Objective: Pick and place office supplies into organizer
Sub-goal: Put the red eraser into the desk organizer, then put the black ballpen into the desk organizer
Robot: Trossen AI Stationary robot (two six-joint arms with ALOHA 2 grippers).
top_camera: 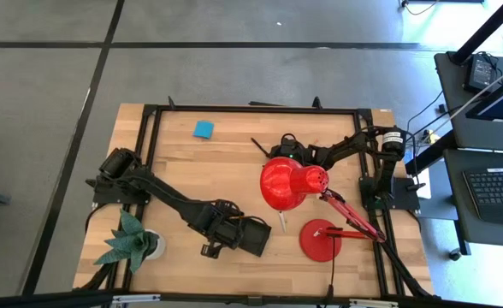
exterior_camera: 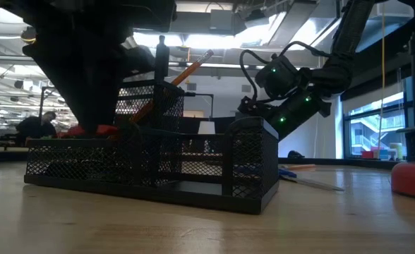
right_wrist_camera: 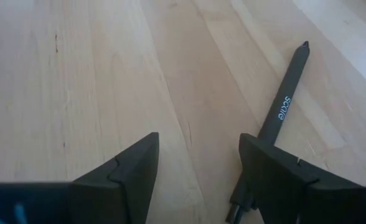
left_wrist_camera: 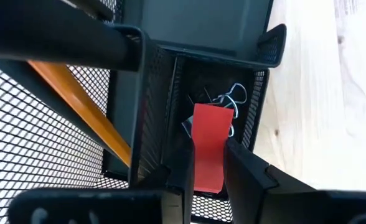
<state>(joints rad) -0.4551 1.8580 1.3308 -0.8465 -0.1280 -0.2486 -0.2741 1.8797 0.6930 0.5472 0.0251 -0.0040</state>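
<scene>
Left gripper (left_wrist_camera: 206,177) is clamped on a small red piece (left_wrist_camera: 208,146), poised over a mesh compartment of the black organizer (exterior_camera: 151,159) that already has binder clips (left_wrist_camera: 229,99) in it; an orange pencil (left_wrist_camera: 80,106) leans in the taller cup next door. Right gripper (right_wrist_camera: 198,165) hangs open over bare wooden table (right_wrist_camera: 77,74), a black pen (right_wrist_camera: 276,118) just beside one finger. The red desk lamp (top_camera: 292,182) crowds the right arm, blue sticky-note pad (top_camera: 204,129) lies far off, green paper plant (top_camera: 132,241) sits by the left arm's base.
</scene>
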